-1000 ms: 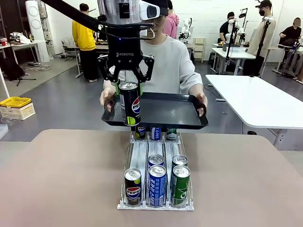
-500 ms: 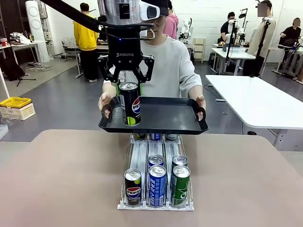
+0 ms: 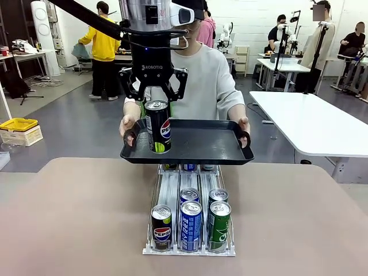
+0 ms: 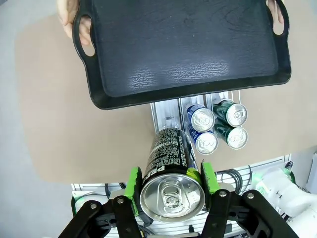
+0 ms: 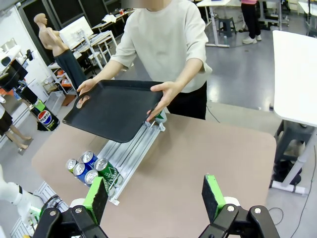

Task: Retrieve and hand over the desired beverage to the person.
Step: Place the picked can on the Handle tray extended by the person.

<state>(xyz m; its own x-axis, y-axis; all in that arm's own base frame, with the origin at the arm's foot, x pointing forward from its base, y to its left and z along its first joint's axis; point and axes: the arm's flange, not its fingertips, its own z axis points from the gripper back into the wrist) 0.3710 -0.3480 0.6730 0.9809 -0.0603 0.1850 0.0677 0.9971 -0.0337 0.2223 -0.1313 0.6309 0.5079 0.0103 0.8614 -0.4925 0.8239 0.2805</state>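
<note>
STATE: left hand (image 3: 156, 108) pinches 1 Pepsi can (image 3: 157, 129) at near-left rim of tray (image 3: 201, 144) held by person (image 3: 210, 75) | RISK: if you release before the base sits inside the rim, the hand-held tray may shift and the can topple.

You are working at a tan tabletop (image 3: 75, 218) with rounded corners. Beyond it you see a smooth grey floor (image 3: 75, 123) and a white rear wall (image 3: 253, 17). A long white table (image 3: 310, 123) stands to the right, with another white table (image 3: 284, 66) behind it. At the left, note a yellow tray (image 3: 18, 123) on a pale box (image 3: 26, 137) on the floor, and a tall white column unit (image 3: 43, 26) near a cluttered desk (image 3: 26, 56). Lighting is bright and even
</note>
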